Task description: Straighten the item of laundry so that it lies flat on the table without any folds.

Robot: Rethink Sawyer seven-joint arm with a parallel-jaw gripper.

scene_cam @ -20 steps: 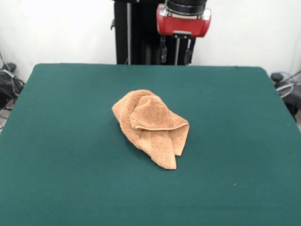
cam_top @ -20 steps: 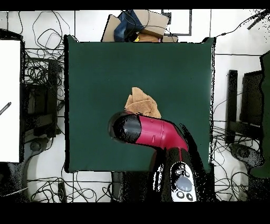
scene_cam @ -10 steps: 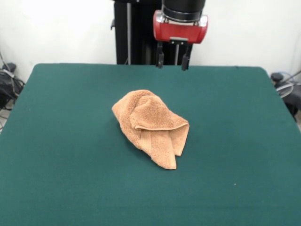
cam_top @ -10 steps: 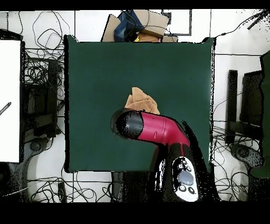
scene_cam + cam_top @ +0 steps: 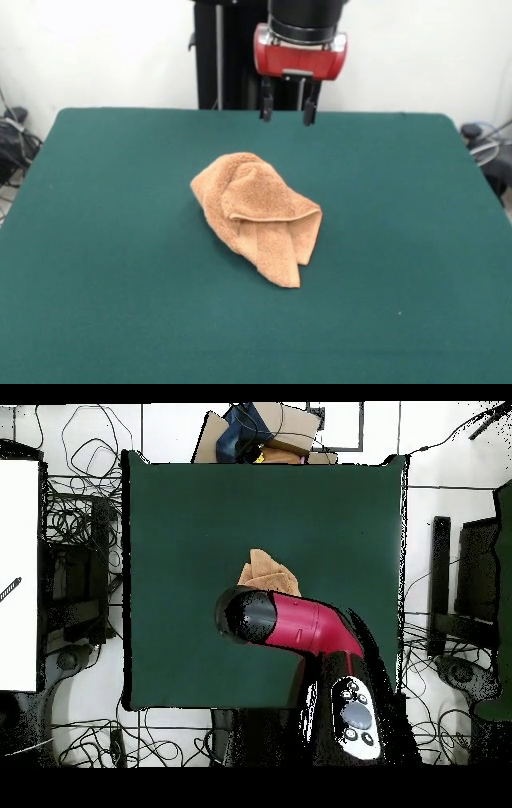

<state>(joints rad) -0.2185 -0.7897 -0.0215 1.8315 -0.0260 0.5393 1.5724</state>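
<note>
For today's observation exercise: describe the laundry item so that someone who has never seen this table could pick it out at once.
Start with the dark green table. Near its middle lies a small orange-tan terry towel, crumpled and folded over itself. It is the only thing on the table; the robot's hand hangs above the middle of the table.

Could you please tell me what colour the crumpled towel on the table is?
The towel is light orange-tan; the front view shows it best.

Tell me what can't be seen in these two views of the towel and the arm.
- Towel: the overhead view shows only its far part; the arm covers the rest.
- Towel's folded-under layers and underside: hidden in both views by its own top folds.
- Gripper: seen only in the front view, jaws apart; hidden under the arm in the overhead view.
- Arm's upper part: cut off by the front view's top edge.
</note>
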